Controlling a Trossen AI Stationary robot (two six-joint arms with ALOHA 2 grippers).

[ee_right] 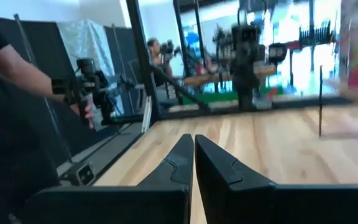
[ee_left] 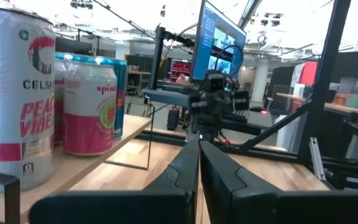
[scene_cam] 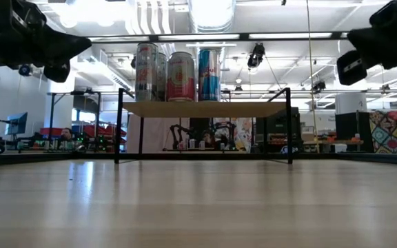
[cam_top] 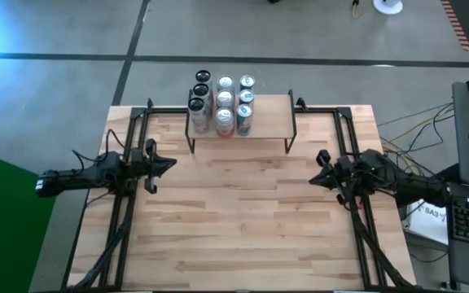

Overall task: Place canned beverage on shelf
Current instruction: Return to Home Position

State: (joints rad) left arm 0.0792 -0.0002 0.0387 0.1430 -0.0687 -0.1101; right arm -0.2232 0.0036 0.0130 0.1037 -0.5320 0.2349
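Observation:
Several beverage cans (cam_top: 224, 103) stand upright in rows on the left half of the shelf (cam_top: 267, 122), a low rack with a light wood top and black wire legs at the table's far middle. The cans also show in the low view (scene_cam: 178, 76) and the left wrist view (ee_left: 89, 106). My left gripper (cam_top: 172, 163) hovers shut and empty at the table's left, pointing right. My right gripper (cam_top: 314, 179) hovers shut and empty at the table's right, pointing left. Both are well clear of the shelf and above the table.
The wooden tabletop (cam_top: 243, 220) lies open between and in front of the two arms. Black frame rails (cam_top: 124, 203) run along the left and right sides. The shelf's right half (cam_top: 275, 114) carries nothing. A person (ee_right: 17, 93) stands beyond the table in the right wrist view.

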